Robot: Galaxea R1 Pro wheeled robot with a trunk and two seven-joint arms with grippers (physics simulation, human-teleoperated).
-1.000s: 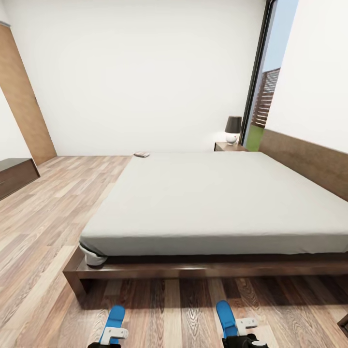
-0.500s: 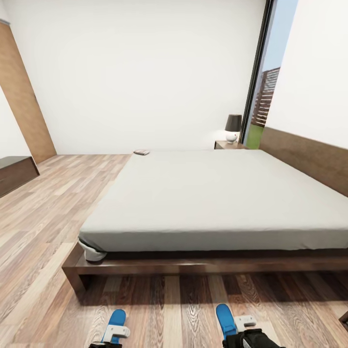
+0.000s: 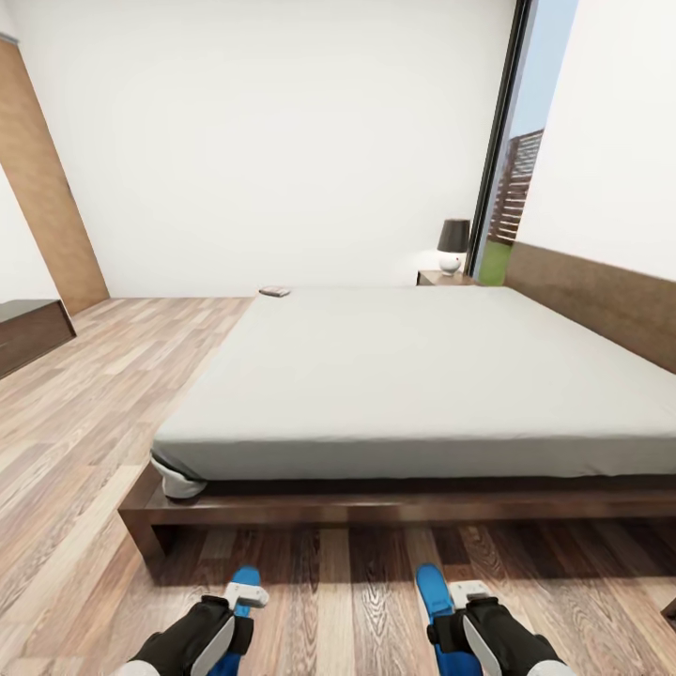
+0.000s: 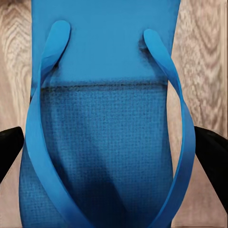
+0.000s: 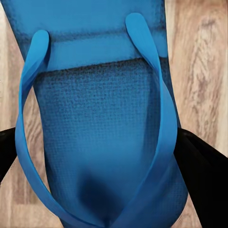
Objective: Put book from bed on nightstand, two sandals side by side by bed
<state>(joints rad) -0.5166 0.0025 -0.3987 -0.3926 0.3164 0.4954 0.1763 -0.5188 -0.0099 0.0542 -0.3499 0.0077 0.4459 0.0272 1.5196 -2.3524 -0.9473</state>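
- The robot is facing the long side of the bed, whose pale grey mattress is sitting on a dark wooden frame, with the headboard along the wall at the right.
- The book is lying flat at the far left corner of the mattress, well apart from both arms.
- A nightstand is standing beyond the bed beside the tall window, carrying a dark-shaded lamp.
- The left gripper is reaching down at the lower left of the head view, with the left sandal showing blue just past it over the wood floor.
- In the left wrist view that sandal is lying between the two dark fingers; whether they are squeezing it cannot be told.
- The right gripper is reaching down at the lower right, with the right sandal just beside it, near the bed frame.
- In the right wrist view this sandal is sitting between the dark fingers, one finger touching its edge; a firm grasp cannot be confirmed.
- The two sandals are pointing toward the bed, set apart from each other.
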